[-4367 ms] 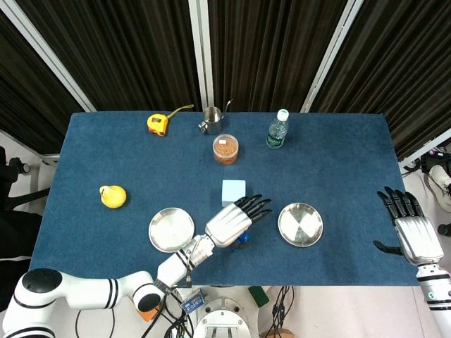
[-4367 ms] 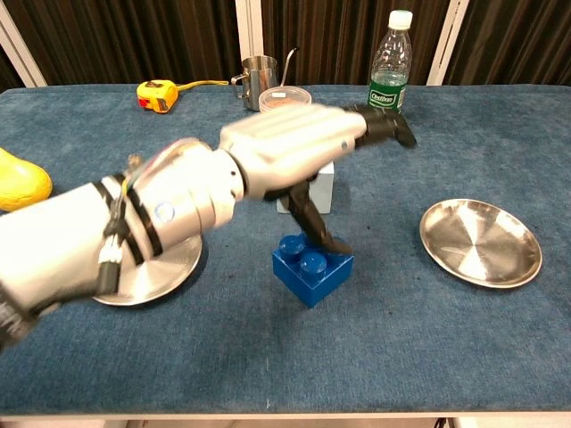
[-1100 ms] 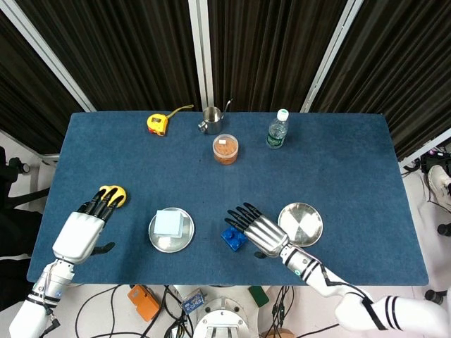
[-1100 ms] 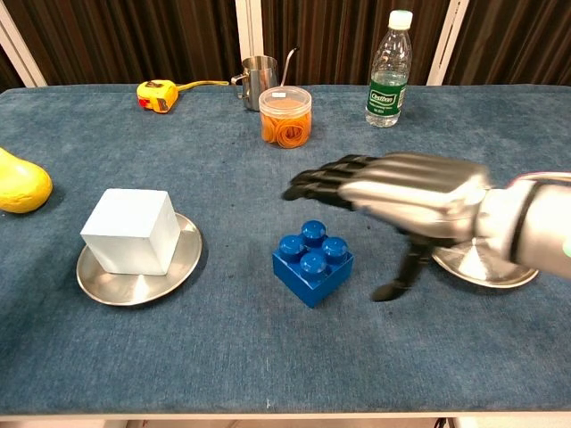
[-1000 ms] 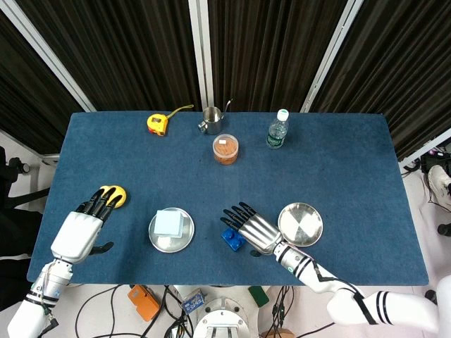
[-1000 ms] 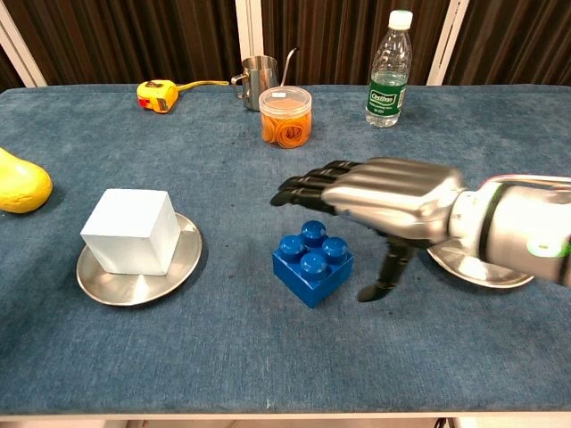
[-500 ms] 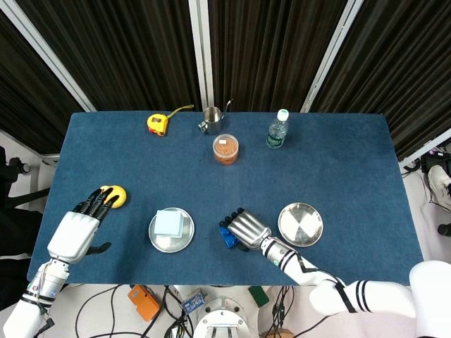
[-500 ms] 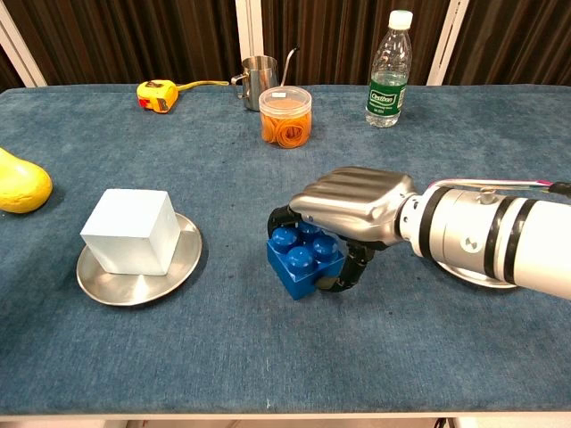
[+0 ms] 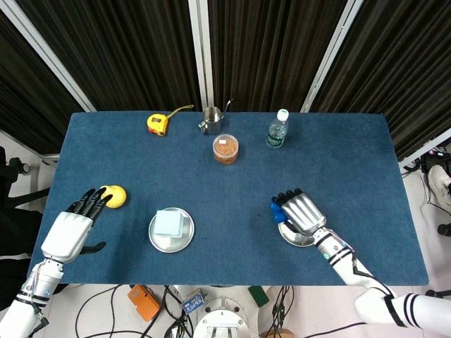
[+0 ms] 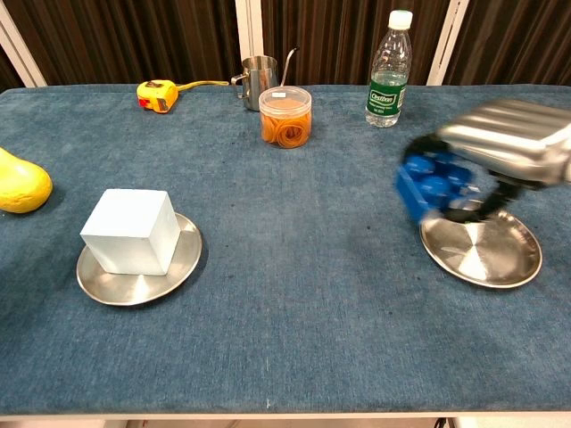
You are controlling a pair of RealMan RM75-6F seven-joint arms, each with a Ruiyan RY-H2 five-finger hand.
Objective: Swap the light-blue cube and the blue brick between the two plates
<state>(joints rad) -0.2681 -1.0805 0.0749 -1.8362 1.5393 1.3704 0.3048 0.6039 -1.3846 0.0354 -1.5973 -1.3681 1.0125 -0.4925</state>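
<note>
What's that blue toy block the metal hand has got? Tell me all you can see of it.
The blue brick looks like glossy plastic, deep blue, with round studs on one face. It is blurred in the chest view. The right hand grips it, tilted, in the air above the far-left rim of the right-hand plate, not resting on it.

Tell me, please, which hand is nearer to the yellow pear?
Left. The left hand has its fingertips right beside the yellow pear; the right hand is across the table.
</note>
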